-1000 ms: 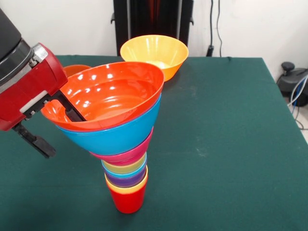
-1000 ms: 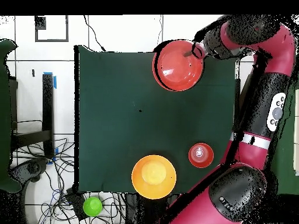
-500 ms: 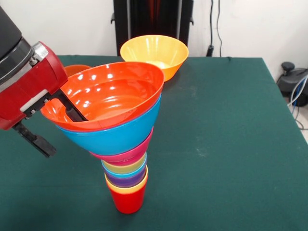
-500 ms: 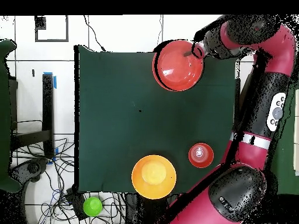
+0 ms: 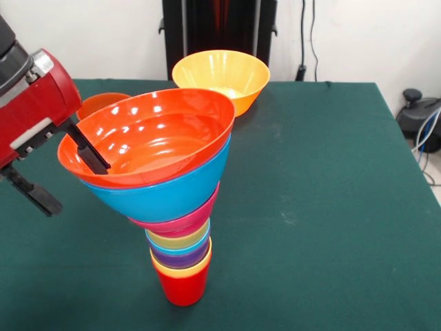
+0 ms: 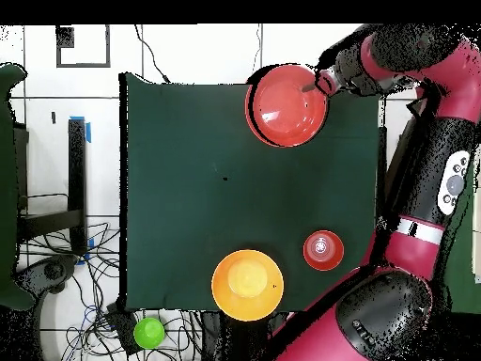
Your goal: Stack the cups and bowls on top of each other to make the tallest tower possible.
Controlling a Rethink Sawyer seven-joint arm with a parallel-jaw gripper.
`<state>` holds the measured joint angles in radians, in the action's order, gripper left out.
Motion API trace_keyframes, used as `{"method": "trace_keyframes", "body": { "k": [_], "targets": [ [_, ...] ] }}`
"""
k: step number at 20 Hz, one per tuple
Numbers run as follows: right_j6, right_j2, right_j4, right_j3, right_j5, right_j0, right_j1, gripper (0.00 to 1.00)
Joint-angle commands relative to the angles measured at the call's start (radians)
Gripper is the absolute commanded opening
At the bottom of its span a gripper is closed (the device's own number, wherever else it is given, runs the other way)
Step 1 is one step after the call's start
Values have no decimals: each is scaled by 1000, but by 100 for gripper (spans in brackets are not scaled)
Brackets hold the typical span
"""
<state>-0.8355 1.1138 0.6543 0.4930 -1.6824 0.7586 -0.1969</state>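
Front view shows the tower [image 5: 180, 207] side-on: red cup [image 5: 182, 285] as base on the green table [image 5: 324, 207], then yellow-orange, purple, blue and pale yellow cup rims nested above it, then magenta-pink bowl [image 5: 180, 222], large blue bowl [image 5: 165, 192], wide orange bowl [image 5: 155, 134] on top. So 5 cups plus 3 bowls in the stack. It leans, bowls offset toward the gripper side.

Overhead view flattens all that: only the orange top bowl [image 6: 287, 104] reads, near the table's [image 6: 178, 188] far edge; cups underneath are hidden.

Gripper [image 5: 63, 169] sits at the top bowl's rim, jaws spread wide: one black finger [image 5: 88, 148] lies inside the orange bowl against its wall, the other [image 5: 31, 193] hangs outside, clear of the stack. Rim is between them but not clamped. Overhead just shows the red arm [image 6: 427, 141] reaching to the bowl's edge; fingers unreadable there.

Loose bowls: 2. Large yellow-orange bowl [image 5: 220, 79] stands upright behind the tower; small orange bowl [image 5: 100, 105] is mostly hidden by the stack in front view, but overhead shows it [image 6: 323, 250] fully, just beside the yellow-orange one [image 6: 248, 284].

Overhead only: a green object [image 6: 148, 332] on the floor off the table, among cables.
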Motion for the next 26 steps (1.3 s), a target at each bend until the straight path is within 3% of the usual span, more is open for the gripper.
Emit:
{"method": "trace_keyframes", "body": {
  "k": [1,12,26],
  "targets": [
    [-140,-88,-14,41,16,-44,-21,100],
    [-168,-121,-47,45,12,-59,-25,100],
    [-211,-220,-139,170,134,-52,-51,100]
  ]
}}
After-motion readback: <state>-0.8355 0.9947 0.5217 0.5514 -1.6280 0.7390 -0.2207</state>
